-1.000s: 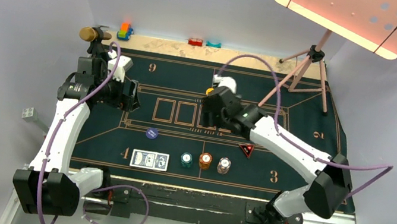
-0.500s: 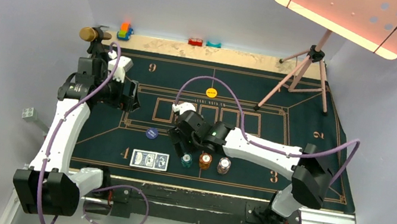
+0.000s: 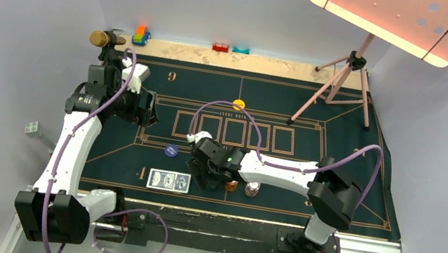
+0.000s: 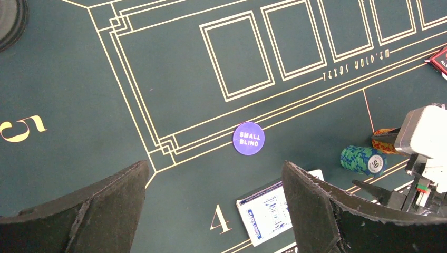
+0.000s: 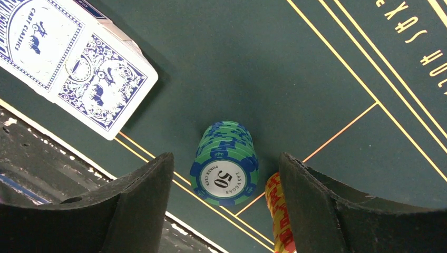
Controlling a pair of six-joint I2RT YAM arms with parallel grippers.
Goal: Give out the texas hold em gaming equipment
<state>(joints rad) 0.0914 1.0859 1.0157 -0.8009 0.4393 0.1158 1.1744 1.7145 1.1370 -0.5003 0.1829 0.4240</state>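
Comparing with a second ago, finds the yellow disc [image 3: 238, 104] left alone at the far centre of the mat [image 3: 200, 85] and the right gripper [image 5: 225, 158] swung back to the near row. Finds its jaws spread either side of the teal chip stack [image 5: 224, 166], beside the orange stack [image 5: 279, 211], clamping nothing yet. Finds the left gripper [image 4: 214, 166] spread wide, empty, above the small-blind disc [image 4: 248, 138]. Judges one marker placed, chips next.

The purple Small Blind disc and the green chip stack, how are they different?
The Small Blind disc is one flat purple piece with words; the green chip stack is several striped chips piled, topped 50. The disc lies in the open; the stack stands between the right gripper's open fingers. Both are round, on the felt.
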